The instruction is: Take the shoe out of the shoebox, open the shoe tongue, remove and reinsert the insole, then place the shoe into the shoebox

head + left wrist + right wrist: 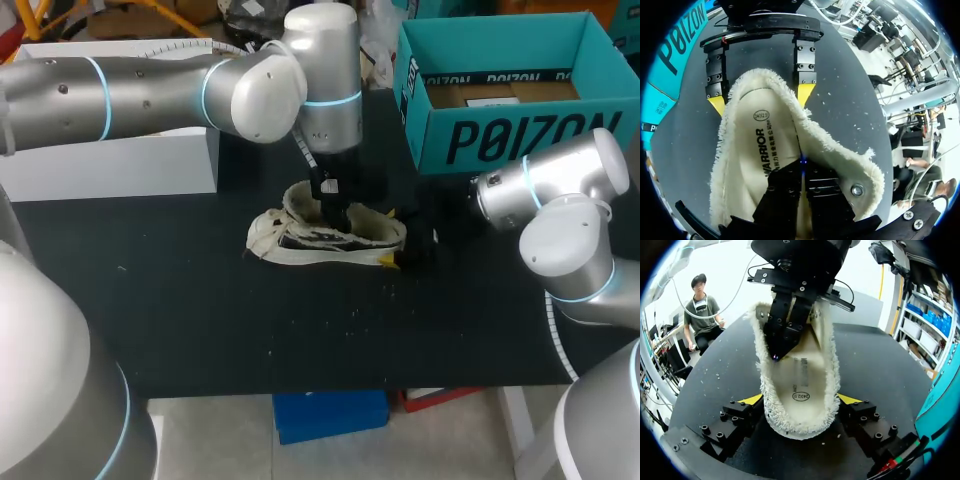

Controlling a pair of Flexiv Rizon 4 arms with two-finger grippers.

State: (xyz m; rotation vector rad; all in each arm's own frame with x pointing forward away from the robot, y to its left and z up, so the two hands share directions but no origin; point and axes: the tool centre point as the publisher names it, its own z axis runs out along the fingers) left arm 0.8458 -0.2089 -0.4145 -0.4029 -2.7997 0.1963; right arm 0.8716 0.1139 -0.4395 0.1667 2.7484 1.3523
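A cream, fleece-lined shoe (330,238) stands on its sole in the middle of the black table (200,320). My left gripper (333,215) points down into the shoe's mouth. In the left wrist view its black fingers (785,195) stand almost together on the printed insole (760,145), with nothing visibly between them. My right gripper (392,238) straddles the heel. In the right wrist view its yellow tips (751,400) press the fleece collar from both sides, so it is shut on the shoe (800,405). The insole (802,377) lies flat inside.
The open teal shoebox (500,140) stands at the back right, behind my right arm. A white box (110,165) sits at the back left. The near half of the table is bare black surface with small specks.
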